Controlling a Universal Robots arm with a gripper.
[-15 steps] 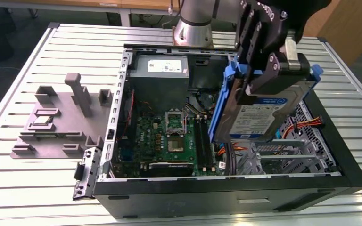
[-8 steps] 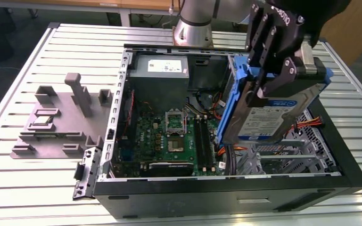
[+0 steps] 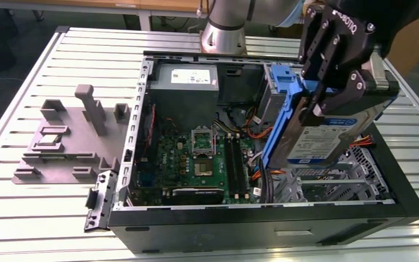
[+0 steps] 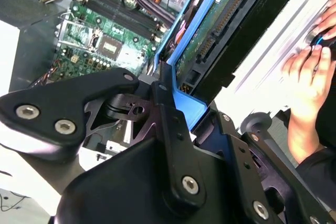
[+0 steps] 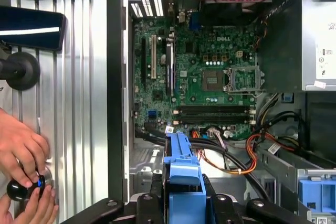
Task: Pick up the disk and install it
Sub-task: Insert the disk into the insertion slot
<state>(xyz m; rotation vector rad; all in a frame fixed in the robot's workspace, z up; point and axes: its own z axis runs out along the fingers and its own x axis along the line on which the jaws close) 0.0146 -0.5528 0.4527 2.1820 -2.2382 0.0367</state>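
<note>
Pincer (image 3: 349, 101) shut tight on the disk (image 3: 324, 136), fingers (image 4: 170, 119) pinching its blue carrier at one end. Disk hangs tilted, clear of the open case (image 3: 268, 218), above the metal drive bay (image 3: 333, 185) on the exterior view's right. Likely stiff, fairly heavy, shock-sensitive: hold by carrier edges, off the exposed circuit board (image 4: 205, 32). Motherboard (image 3: 195, 158) beyond; bench (image 3: 49, 229) under all.
</note>
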